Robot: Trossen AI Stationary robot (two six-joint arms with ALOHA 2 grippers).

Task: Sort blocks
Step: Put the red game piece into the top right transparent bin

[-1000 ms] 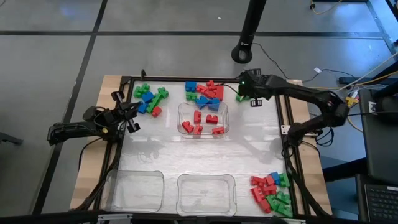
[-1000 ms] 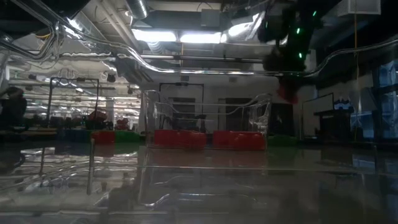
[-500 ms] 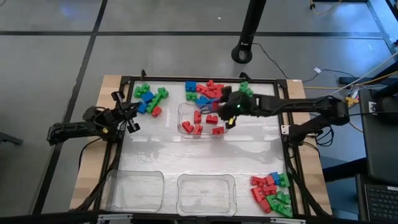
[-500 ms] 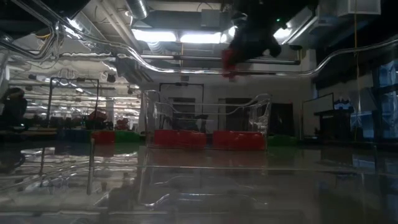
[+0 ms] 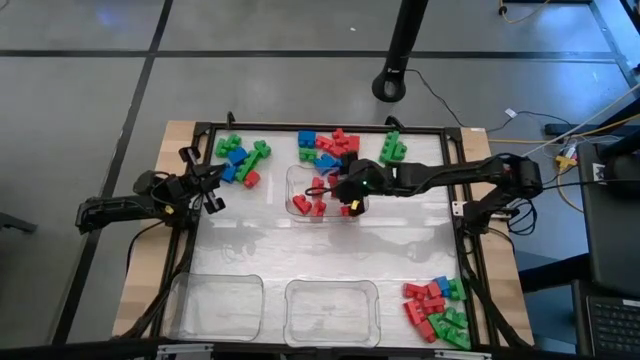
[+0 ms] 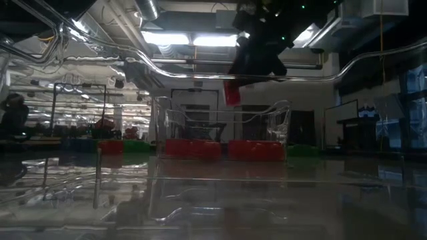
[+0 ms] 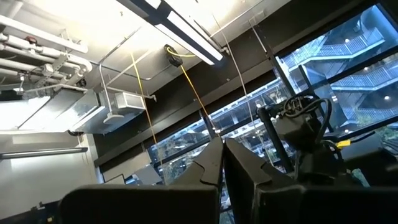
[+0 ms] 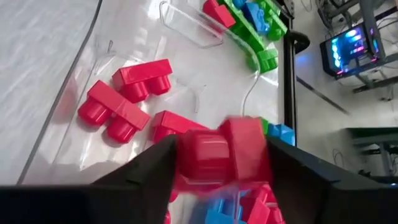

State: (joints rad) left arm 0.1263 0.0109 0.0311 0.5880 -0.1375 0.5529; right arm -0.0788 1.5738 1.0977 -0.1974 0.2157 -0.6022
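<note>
Red block (image 8: 221,155): seen between the dark fingers of the right claw (image 5: 352,192), directly above the clear tray (image 5: 296,176) that already holds other red blocks (image 5: 318,208).
Right claw state: the fingers flank the red block; whether it is clamped or already let go cannot be told, as the block appears blurred in the right wrist view.
Block height: in the low view the block (image 6: 231,92) hangs above the rim of the tray (image 6: 283,110), clear of the blocks inside.
Step in hand: judged to be the drop of a red block into the tray of reds.
Next move: a full release over the tray is called for, then a reach to the mixed pile (image 5: 328,147) just behind the tray.
Other piles: one lies beside the tray near the left arm (image 5: 240,162); another sits well apart from the tray at the table's near right corner (image 5: 435,308).
Left claw (image 5: 212,190): parked beside the tray at the table's left edge, closed and empty.
</note>
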